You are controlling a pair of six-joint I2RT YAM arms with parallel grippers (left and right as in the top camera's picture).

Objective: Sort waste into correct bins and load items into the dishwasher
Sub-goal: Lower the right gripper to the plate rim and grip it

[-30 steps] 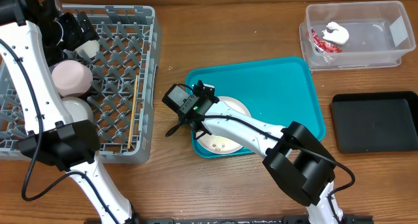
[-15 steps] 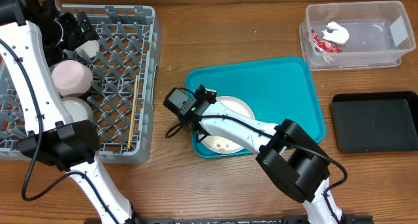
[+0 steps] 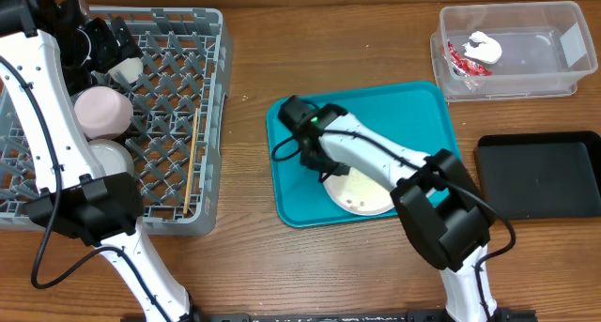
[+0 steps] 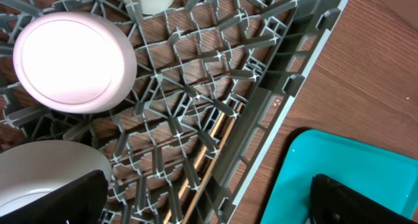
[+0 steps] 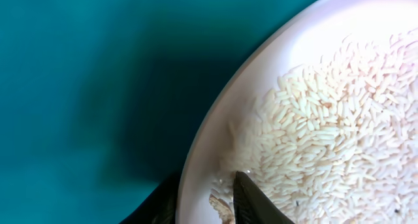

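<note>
White plate (image 3: 364,194) farther right, rice (image 5: 326,132) atop

White plate (image 3: 362,195) strewn with rice (image 5: 326,132) lies at centre; grey rack (image 3: 178,78) at left — clear tub (image 3: 535,50), upper right, holds red wrapper (image 3: 467,62), white tissue (image 3: 485,47).

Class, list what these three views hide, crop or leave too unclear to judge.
Overhead: the right arm covers part of the plate.
Left wrist: a bowl is cut by the frame edge and a left finger.
Right wrist: the right fingers are cropped at the bottom; plate and rice run off-frame.
</note>
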